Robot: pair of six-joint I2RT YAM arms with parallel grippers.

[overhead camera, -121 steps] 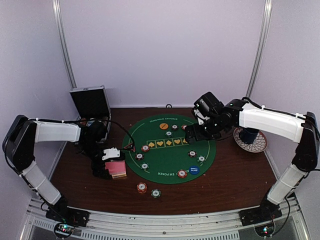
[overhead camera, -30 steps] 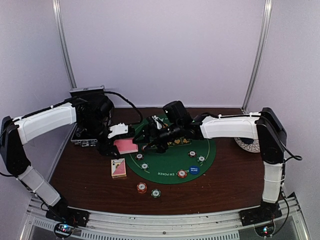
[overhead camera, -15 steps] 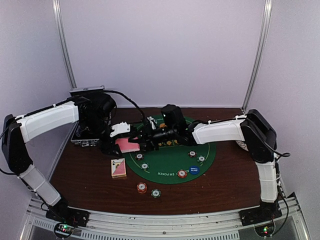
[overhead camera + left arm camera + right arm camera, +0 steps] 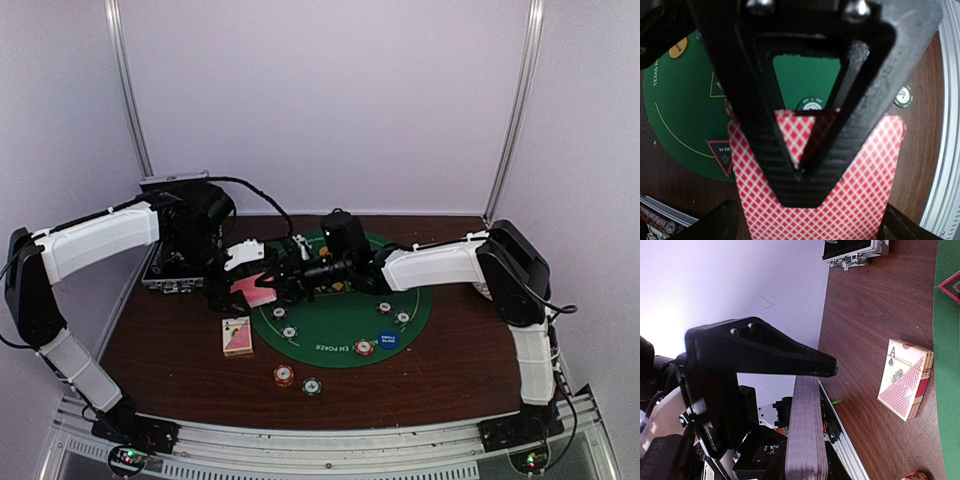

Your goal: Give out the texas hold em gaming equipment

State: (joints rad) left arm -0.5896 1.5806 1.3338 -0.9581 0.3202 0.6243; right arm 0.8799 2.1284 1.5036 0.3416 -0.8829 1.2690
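Two grippers meet above the left rim of the green mat [image 4: 340,335], apparently for a handover. The right gripper [image 4: 820,374] looks clamped on the pink-backed card [image 4: 860,175], one finger flat across its back. The left gripper [image 4: 809,215] stands with jaws wide apart on either side of it. The card hangs roughly level over the mat's edge. The card pack [image 4: 237,336] lies on the desk [image 4: 170,350] just nearer. Chips [image 4: 289,332] dot the mat, and the freest room seems to be rightward, over its middle.

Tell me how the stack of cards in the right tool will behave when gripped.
Edge-on, the stack of cards shows many loose layers, so it will likely shear or fan unless pinched flat across its faces, as the right tool does. Its checked backs look smooth, probably slippery. Likely light.
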